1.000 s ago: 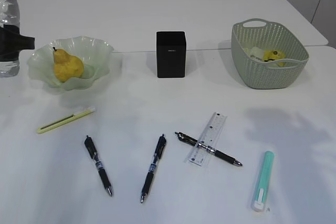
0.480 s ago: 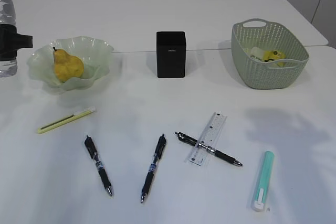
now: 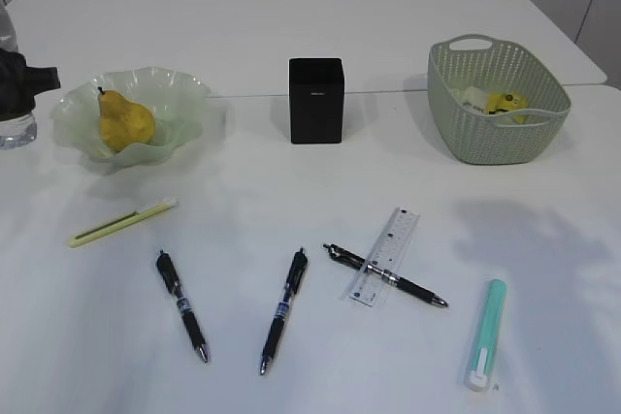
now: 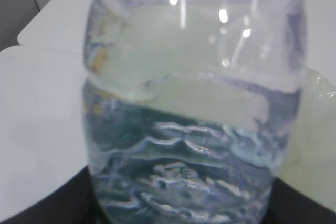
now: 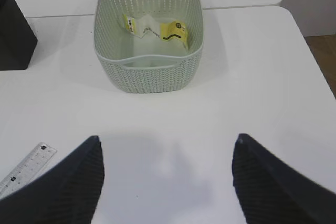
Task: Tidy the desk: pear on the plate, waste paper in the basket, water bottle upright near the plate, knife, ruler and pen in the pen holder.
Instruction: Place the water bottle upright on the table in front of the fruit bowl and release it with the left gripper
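Observation:
My left gripper (image 3: 12, 79) is shut on the clear water bottle (image 3: 12, 129), held upright at the far left edge, left of the green plate (image 3: 184, 94). The bottle fills the left wrist view (image 4: 194, 103). The yellow pear (image 3: 126, 123) lies in the plate. The black pen holder (image 3: 315, 101) stands mid-table. The green basket (image 3: 466, 138) holds waste paper (image 3: 497, 101). A yellow-green knife (image 3: 121, 222), a teal knife (image 3: 484, 334), a clear ruler (image 3: 398, 235) and three black pens (image 3: 283, 309) lie on the table. My right gripper (image 5: 167, 145) is open and empty, above the table in front of the basket (image 5: 149, 69).
One pen (image 3: 408, 287) lies under the ruler, another (image 3: 182, 305) lies at front left. The right wrist view shows the waste paper (image 5: 157, 30), the pen holder's corner (image 5: 16, 32) and the ruler's end (image 5: 26, 169). The table's back edge runs behind the basket.
My left gripper has moved the bottle only slightly, and it is still partly off the frame's edge. Nothing else has moved.

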